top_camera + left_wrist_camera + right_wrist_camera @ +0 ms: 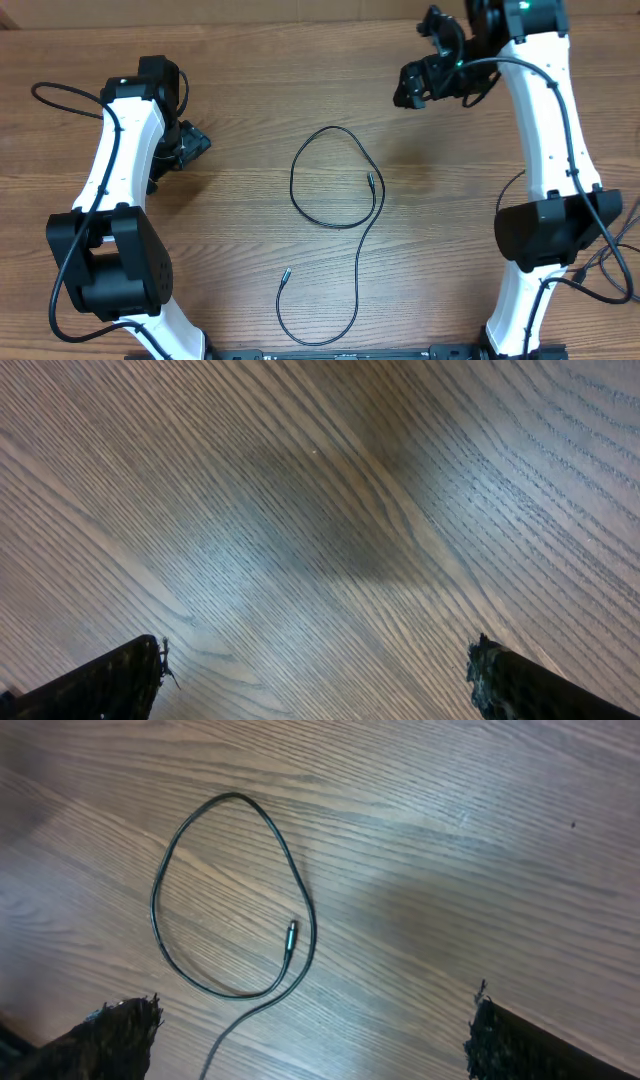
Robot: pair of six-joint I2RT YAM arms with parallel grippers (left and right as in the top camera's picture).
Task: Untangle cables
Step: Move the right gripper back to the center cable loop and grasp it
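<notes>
The left tool [315, 660] and right tool [315, 1005] hovered released, clear of the looped cable [335, 128] on the worktop [250, 60], apparently awaiting a grasp.

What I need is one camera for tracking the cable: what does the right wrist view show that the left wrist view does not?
Only the right wrist view: the cable, its loop lying flat on the wood, with one plug just inside the loop. The left wrist view: a dark shadow patch on bare wood, and no cable at all. Both: the wooden table, and the camera's own fingers at the lower corners, the left end effector and the right end effector each open and holding nothing.
</notes>
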